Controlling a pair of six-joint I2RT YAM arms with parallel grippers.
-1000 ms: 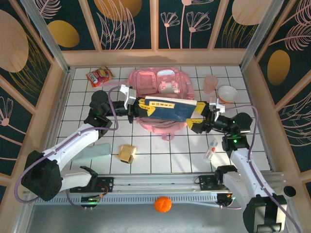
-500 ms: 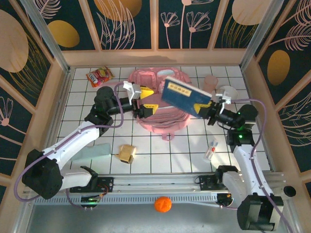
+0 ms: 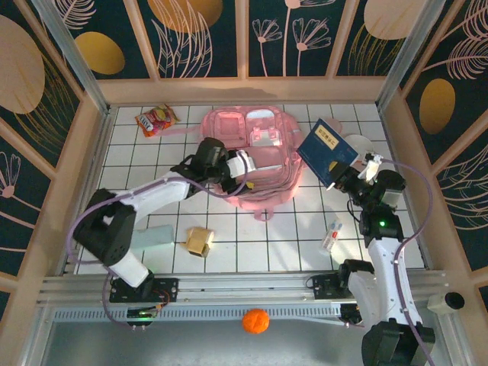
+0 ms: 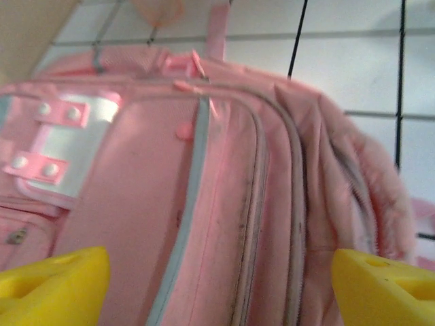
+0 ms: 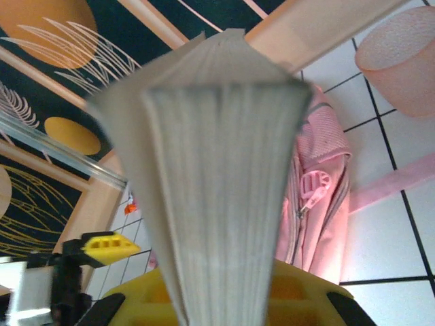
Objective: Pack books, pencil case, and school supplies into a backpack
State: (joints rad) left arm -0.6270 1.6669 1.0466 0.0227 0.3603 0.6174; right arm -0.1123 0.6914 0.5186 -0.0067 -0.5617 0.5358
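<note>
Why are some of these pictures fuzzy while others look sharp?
Top external view: sharp except for the blurred left arm, and evenly lit, the pink backpack slightly washed out. Left wrist view: soft throughout, yellow fingers smeared at the bottom corners. Right wrist view: the book sits too near the lens, its pages blurred; the cup behind looks crisper.

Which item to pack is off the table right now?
The navy book, held up in the right gripper; the mint pencil case, tan box and white oblong item lie on the tiles.
</note>
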